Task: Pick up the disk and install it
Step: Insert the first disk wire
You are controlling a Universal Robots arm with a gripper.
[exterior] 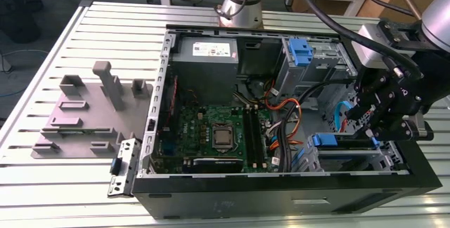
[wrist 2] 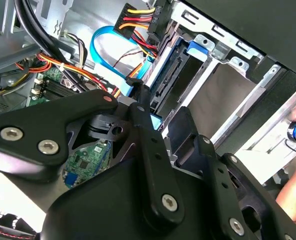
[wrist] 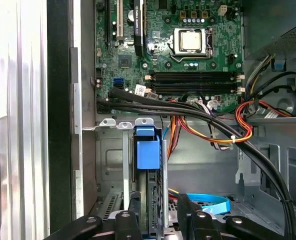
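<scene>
A: Where do we find the disk (wrist: pixel 148 152)?
B: Standing on edge in the drive cage (wrist: pixel 110 160) of the case (exterior: pixel 281 199), under the tool (wrist: pixel 157 210). We cannot tell whether the tool grips it.

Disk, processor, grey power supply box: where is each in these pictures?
disk (wrist: pixel 148 152), first wrist view, on its blue carrier tab.
processor (wrist: pixel 190 40), first wrist view, centre of its metal lid.
grey power supply box (exterior: pixel 211 50), exterior view, on its white sticker.
</scene>
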